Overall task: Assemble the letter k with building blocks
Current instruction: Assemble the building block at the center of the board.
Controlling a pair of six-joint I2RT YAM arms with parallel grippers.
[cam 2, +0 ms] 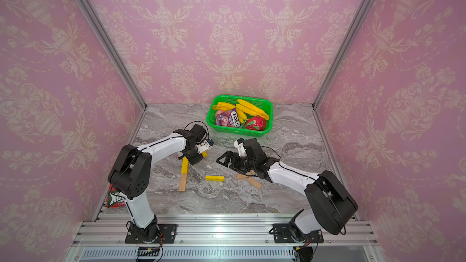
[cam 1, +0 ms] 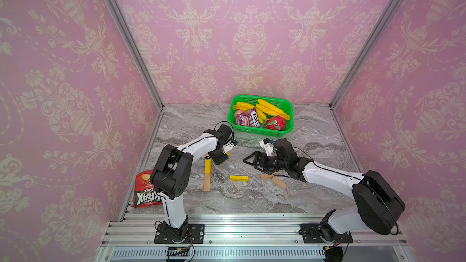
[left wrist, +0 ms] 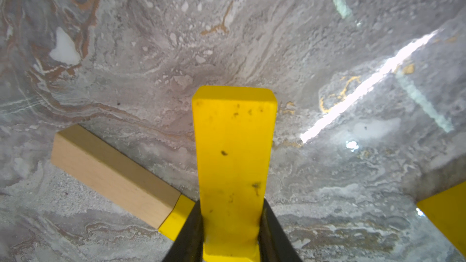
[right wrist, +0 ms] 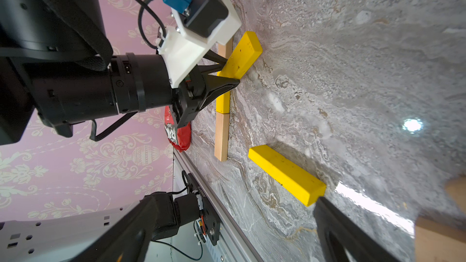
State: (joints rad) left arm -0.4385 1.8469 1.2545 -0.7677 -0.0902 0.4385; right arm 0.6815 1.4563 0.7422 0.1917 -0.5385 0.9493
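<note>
Top views first: the counter (cam 1: 252,197) is walled in on three sides, with a metal rail (cam 1: 227,219) along the front. A basket (cam 1: 233,122) sits at the back edge and one chip bag (cam 1: 143,190) is jammed in the front-left corner. The front middle and the back-right stretch are bare marble, so that's the elbow room.

Counts: three yellow bars, plus four wood ones I'm sure of. There might be a fifth under the right arm, hard to tell.

The stem (cam 1: 207,172) runs wood, yellow, wood, end to end on the left part of the counter. Its far wood bar is mostly hidden behind the left end effector (cam 1: 220,158). A loose yellow bar (cam 1: 238,178) lies flat mid-counter, well apart from the stem. Two wood bars (cam 1: 278,182) lie just beside each other under the right forearm.

The left arm has its elbow high and its wrist bent down over the far end of the stem. In the left wrist view its end effector is pinching the held bar (left wrist: 233,160) by one end. That bar slants away from the stem; can't tell if it's touching the counter or just above it. The right arm lies low, reaching toward the middle, and the right end effector (cam 1: 253,160) is spread wide with nothing in it.
</note>
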